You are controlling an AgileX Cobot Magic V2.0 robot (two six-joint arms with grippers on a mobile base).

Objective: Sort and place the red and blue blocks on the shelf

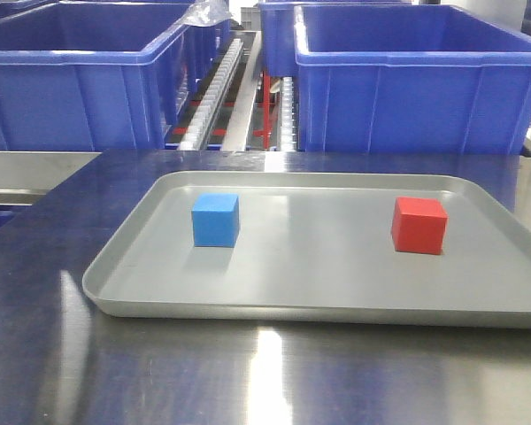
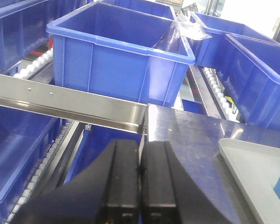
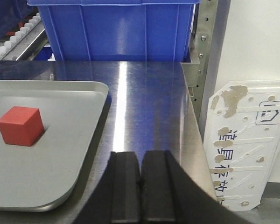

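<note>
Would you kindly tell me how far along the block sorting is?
Nothing looks done: the blue block and red block both sit on the grey tray. Nothing is in hand: the left gripper and right gripper are shut and empty. Both blocks are left to place on the shelf.

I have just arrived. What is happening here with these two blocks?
Nothing is being handled yet. The blue block and the red block sit apart on the grey tray. The left claw and the right claw are both shut and empty, one near each end of the tray. The shelf behind holds blue crates.
</note>
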